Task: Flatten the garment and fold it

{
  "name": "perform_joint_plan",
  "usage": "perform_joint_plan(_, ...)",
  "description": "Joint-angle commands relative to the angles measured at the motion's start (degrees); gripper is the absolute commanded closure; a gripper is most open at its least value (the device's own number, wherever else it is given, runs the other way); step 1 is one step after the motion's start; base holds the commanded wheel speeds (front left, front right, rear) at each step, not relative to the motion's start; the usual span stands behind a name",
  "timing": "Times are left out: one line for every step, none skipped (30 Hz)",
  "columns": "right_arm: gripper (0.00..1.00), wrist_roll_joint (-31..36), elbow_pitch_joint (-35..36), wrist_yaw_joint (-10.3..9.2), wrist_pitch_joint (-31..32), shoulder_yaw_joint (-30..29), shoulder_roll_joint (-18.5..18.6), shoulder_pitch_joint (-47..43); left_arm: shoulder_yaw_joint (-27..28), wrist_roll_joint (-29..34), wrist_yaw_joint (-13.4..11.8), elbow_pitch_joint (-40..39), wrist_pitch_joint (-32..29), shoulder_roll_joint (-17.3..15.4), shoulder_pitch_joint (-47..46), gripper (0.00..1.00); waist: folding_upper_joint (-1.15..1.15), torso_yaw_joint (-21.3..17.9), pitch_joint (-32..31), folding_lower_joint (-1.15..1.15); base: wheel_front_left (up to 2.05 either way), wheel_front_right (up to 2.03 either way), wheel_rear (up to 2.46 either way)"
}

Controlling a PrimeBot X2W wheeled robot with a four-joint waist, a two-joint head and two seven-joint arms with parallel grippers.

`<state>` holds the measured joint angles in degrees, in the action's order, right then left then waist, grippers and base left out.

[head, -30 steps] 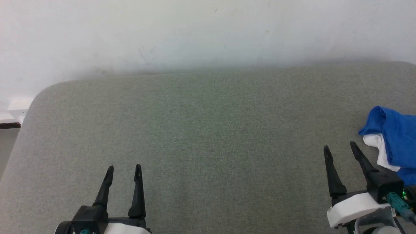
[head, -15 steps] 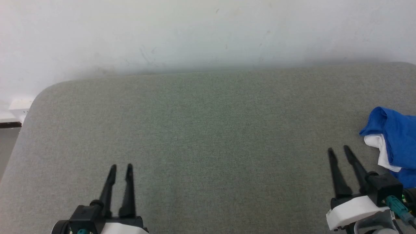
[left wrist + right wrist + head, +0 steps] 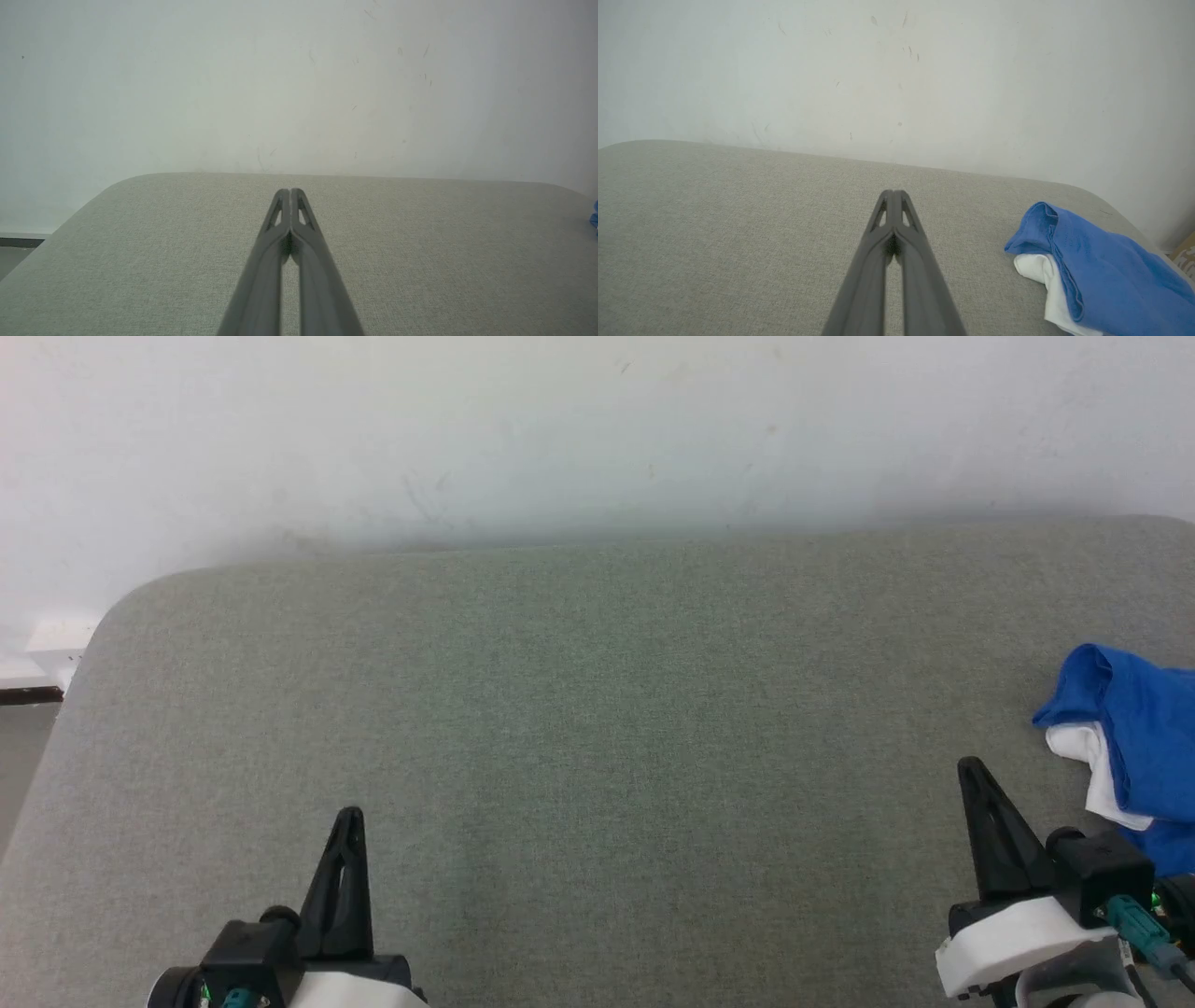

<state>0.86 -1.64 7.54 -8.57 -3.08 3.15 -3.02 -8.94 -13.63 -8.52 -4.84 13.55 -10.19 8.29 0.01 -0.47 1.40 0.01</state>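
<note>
Left gripper (image 3: 350,814), right gripper (image 3: 971,765) closed; perhaps-fabric table (image 3: 597,709).

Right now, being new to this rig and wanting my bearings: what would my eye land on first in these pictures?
The bunched royal-blue garment, with white cloth poking out beneath it, stands out at once at the right edge of the grey fabric-covered table. Next come the left gripper and right gripper near the front edge, both shut on nothing, the right one close to the garment but apart from it.

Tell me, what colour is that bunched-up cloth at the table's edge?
The garment is royal blue over white, clearest in the right wrist view.
</note>
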Motion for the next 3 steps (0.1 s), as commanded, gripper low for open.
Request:
perform_joint_plan(1.00,-0.1,0.2,0.00,0.3,0.2,0.0,0.2,0.5,0.7,0.6,0.3,-0.3,0.4,-0.6,1.00,-0.01,0.0,0.0,0.00,0.00,0.00,0.00)
perform_joint_plan(1.00,-0.1,0.2,-0.01,0.4,0.2,0.0,0.3,0.6,0.8,0.6,0.3,-0.4,0.5,-0.7,1.00,-0.01,0.0,0.0,0.00,0.00,0.00,0.00)
perform_joint_plan(1.00,-0.1,0.2,-0.01,0.4,0.2,0.0,0.3,0.6,0.9,0.7,0.4,-0.5,0.5,-0.8,1.00,-0.01,0.0,0.0,0.00,0.00,0.00,0.00)
